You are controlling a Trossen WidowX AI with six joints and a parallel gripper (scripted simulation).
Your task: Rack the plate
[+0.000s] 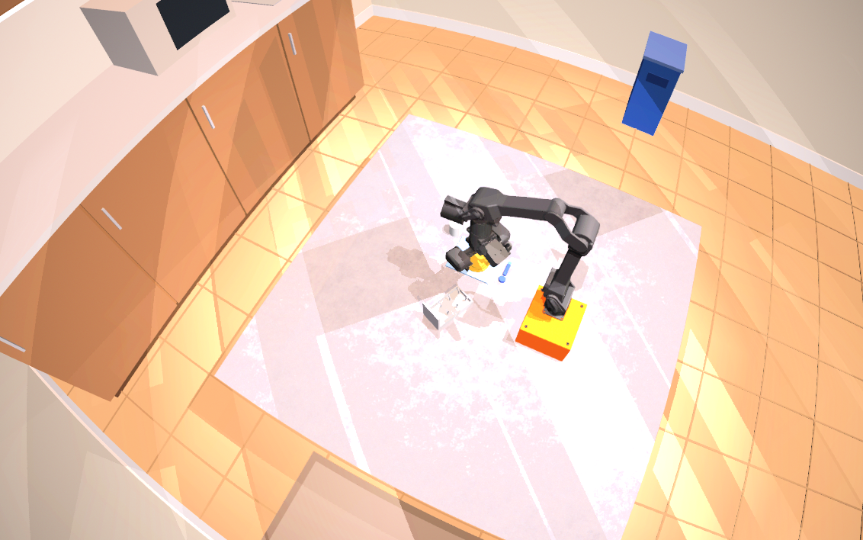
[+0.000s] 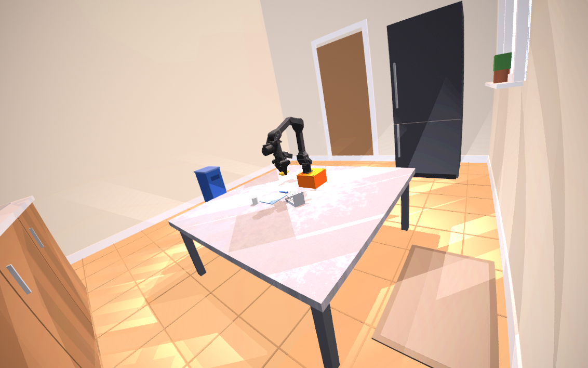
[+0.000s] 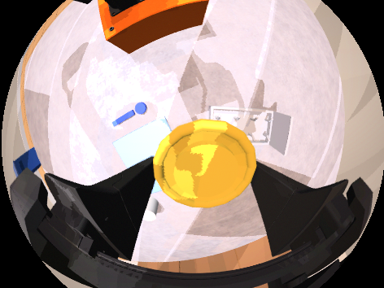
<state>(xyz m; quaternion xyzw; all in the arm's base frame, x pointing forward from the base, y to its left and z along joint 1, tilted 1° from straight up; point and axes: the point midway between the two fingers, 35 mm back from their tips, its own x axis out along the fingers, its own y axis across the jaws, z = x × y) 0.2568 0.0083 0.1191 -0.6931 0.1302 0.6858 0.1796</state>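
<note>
My gripper [image 1: 477, 258] [image 2: 283, 170] [image 3: 204, 163] is shut on the yellow plate [image 1: 478, 263] [image 2: 283, 173] [image 3: 203, 179], with one finger at each side of its rim. The plate's face is turned towards the wrist camera, and the plate is held well above the table. The pale dish rack [image 1: 431, 316] [image 2: 298, 199] [image 3: 281, 133] stands on the table, with a tall grey panel at one end and several small pegs inside. In the wrist view it lies beyond the plate to the upper right, and the plate hides its near left corner. No plate stands in it.
A light blue board [image 2: 272, 200] [image 3: 140, 142] lies beside the rack. A blue utensil [image 1: 506, 270] [image 2: 283, 192] [image 3: 124, 118] and a white cup [image 1: 453, 230] [image 2: 254, 200] [image 3: 151, 211] are nearby. My arm stands on an orange box [image 1: 543, 342] [image 2: 306, 181] [image 3: 163, 30].
</note>
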